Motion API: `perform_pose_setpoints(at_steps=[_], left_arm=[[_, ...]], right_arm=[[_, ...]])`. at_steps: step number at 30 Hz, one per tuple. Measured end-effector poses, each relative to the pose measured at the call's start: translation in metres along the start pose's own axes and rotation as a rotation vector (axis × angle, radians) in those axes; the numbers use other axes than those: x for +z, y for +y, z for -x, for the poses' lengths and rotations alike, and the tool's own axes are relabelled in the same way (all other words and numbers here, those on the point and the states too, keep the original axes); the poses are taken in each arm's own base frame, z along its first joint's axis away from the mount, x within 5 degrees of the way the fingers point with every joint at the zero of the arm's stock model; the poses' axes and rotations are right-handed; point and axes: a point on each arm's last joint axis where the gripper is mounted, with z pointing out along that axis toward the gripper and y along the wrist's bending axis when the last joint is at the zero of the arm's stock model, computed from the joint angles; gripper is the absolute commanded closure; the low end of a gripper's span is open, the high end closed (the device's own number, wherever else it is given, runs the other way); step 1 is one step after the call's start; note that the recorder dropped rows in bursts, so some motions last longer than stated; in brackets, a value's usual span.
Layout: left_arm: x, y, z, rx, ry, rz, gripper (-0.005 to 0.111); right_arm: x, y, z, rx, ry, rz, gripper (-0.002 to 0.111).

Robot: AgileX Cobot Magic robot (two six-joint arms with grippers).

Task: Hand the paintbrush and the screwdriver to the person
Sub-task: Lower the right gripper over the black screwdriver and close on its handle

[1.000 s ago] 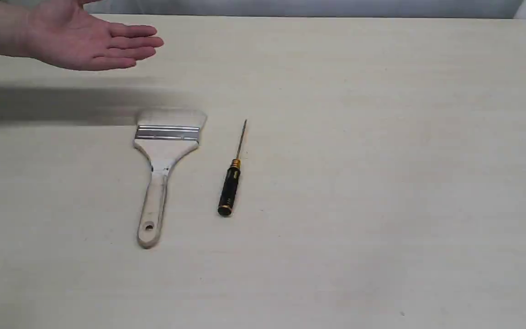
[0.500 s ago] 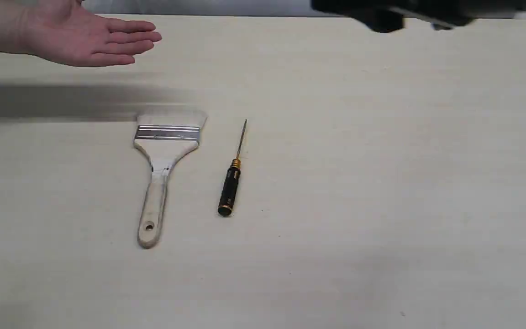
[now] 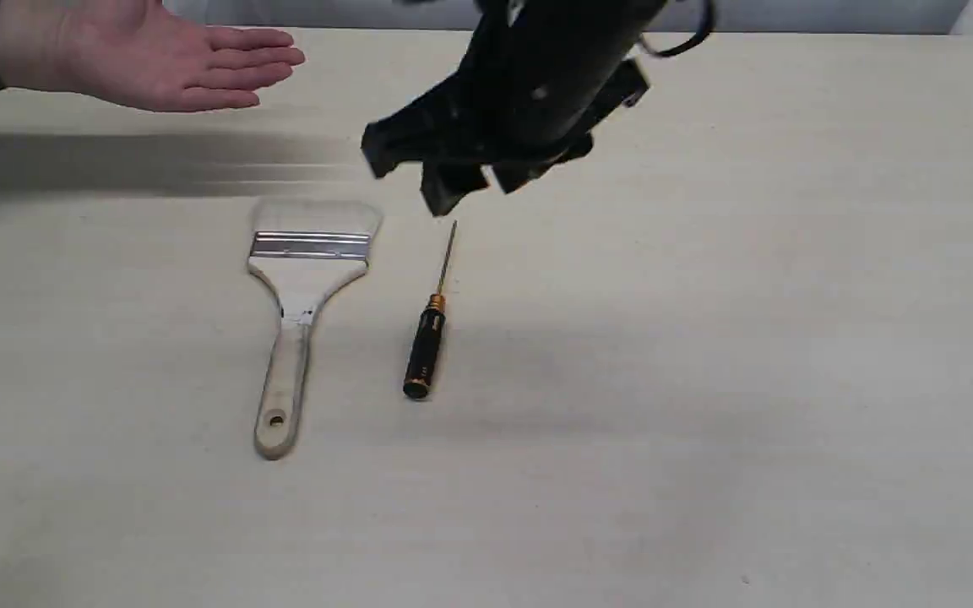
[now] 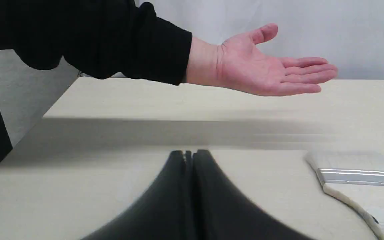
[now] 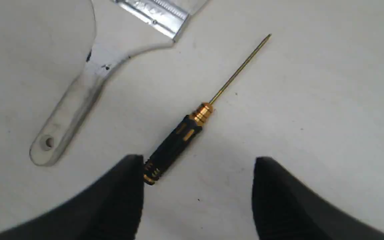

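The paintbrush [image 3: 301, 287] lies flat on the table, bristles pointing away and handle hole nearest the camera. Just right of it lies the screwdriver [image 3: 426, 346], black handle near, thin shaft pointing away. My right gripper [image 3: 474, 187] hangs open in the air above the shaft's tip, touching nothing. In the right wrist view the screwdriver [image 5: 175, 146] sits between and ahead of the open right gripper [image 5: 197, 163], with the paintbrush [image 5: 78, 93] beside it. The person's hand [image 3: 165, 67] is held palm up at the far left. My left gripper [image 4: 188, 156] is shut and empty, with the paintbrush [image 4: 355, 173] off to one side and the hand [image 4: 262, 70] beyond it.
The pale wooden table [image 3: 748, 338] carries only these two tools. A grey wall runs behind its far edge. The left wrist view shows the table's side edge [image 4: 45, 113] and the person's dark sleeve [image 4: 112, 36].
My right arm has swung in from the top edge, down and leftward, and now hovers over the screwdriver's tip. The hand rose slightly. Both tools lie unmoved.
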Motion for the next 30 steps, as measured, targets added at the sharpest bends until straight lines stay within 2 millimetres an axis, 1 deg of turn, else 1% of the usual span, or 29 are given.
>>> perform_pose_setpoints(at_steps=[3,5,8,11,14,23,27,29,30], left_arm=[[0.000,0.000,0.000,0.000,0.000,0.000,0.107],[0.000,0.000,0.000,0.000,0.000,0.000,0.107],[0.000,0.000,0.000,0.000,0.000,0.000,0.107],[0.000,0.000,0.000,0.000,0.000,0.000,0.107],[0.000,0.000,0.000,0.000,0.000,0.000,0.107],[0.000,0.000,0.000,0.000,0.000,0.000,0.107],[0.000,0.000,0.000,0.000,0.000,0.000,0.107],[0.000,0.000,0.000,0.000,0.000,0.000,0.107],[0.000,0.000,0.000,0.000,0.000,0.000,0.107]], right_arm=[[0.038,0.015,0.002,-0.022,0.071,-0.010,0.057],[0.058,0.025,0.003,-0.017,0.114,-0.013,0.057],[0.078,0.030,0.005,0.014,0.173,-0.026,0.057],[0.094,0.030,0.005,0.070,0.231,-0.049,0.057],[0.103,0.029,0.003,0.099,0.257,-0.065,0.057],[0.114,0.024,0.001,0.155,0.270,-0.125,0.057],[0.129,0.022,-0.004,0.174,0.302,-0.145,0.057],[0.137,0.021,-0.007,0.177,0.314,-0.152,0.059],[0.141,0.021,-0.008,0.176,0.320,-0.154,0.063]])
